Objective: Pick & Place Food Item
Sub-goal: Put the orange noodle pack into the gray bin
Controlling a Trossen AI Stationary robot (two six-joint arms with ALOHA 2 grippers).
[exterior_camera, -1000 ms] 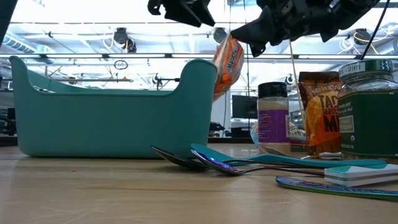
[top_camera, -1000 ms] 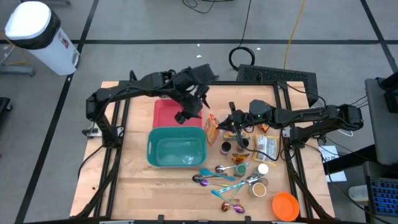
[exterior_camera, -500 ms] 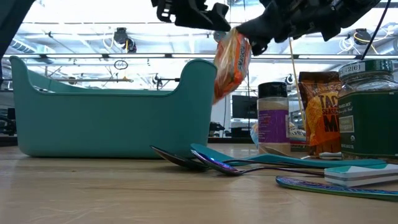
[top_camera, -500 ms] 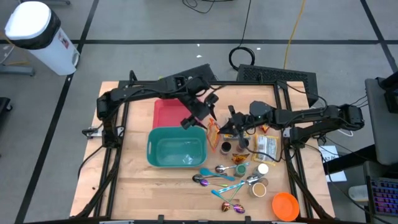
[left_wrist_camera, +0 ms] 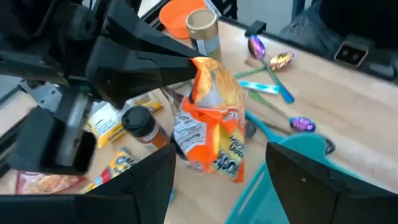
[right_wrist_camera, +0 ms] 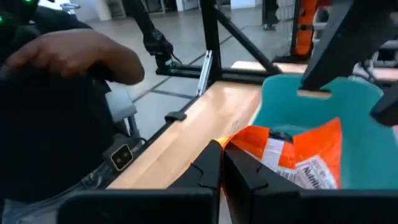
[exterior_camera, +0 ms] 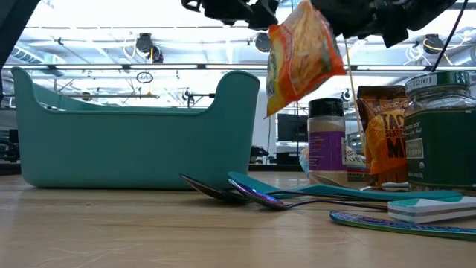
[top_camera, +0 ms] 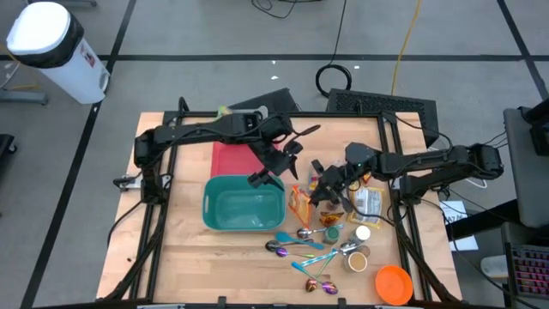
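Orange snack bag [top_camera: 301,204] is hanging in the air just beside the teal bin [top_camera: 243,206], above the spoons [top_camera: 296,242], w/ the right gripper [top_camera: 315,190] pinching its top edge, jaws clamped together on it. Left gripper [top_camera: 273,165] is hovering over the bin's far rim, near the red tray [top_camera: 233,158], jaws apart, holding nothing. Spice jar [exterior_camera: 326,145] & other packets are standing behind the bag.

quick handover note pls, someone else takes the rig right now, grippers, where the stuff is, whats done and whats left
Right gripper: shut on the orange snack bag, holding it in the air just right of the teal bin.
Left gripper: open, empty, above the bin's far right corner, facing the bag.
Done: bag lifted off the table.
Left: get the bag into the bin, probably, then release.
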